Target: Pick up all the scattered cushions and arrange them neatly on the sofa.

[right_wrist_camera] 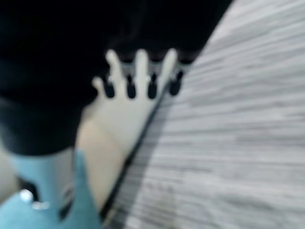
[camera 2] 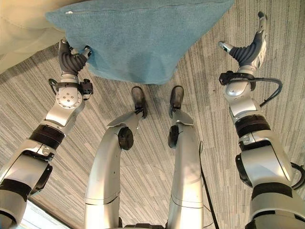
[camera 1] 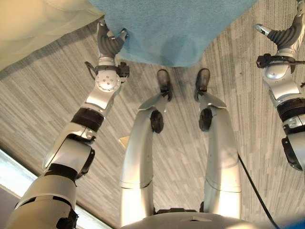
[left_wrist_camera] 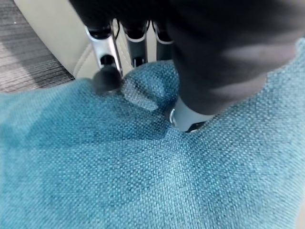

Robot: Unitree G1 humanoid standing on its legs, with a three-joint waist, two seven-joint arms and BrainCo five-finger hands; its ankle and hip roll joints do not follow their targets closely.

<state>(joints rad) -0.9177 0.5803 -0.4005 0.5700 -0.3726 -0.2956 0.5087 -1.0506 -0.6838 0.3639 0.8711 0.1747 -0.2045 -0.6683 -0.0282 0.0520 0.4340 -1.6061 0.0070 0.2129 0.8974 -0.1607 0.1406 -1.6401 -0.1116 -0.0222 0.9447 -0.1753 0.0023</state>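
While the left hand [camera 2: 72, 59] pinches the near corner of the teal cushion [camera 2: 138, 38] held up at the top centre, beside the cream sofa [camera 1: 28, 24] at upper left, the right hand [camera 2: 248, 50] hangs empty with fingers straight at upper right, so I judge placement still undone.

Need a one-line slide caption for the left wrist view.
Left hand pinching the edge of the teal cushion, with the cream sofa just beyond.
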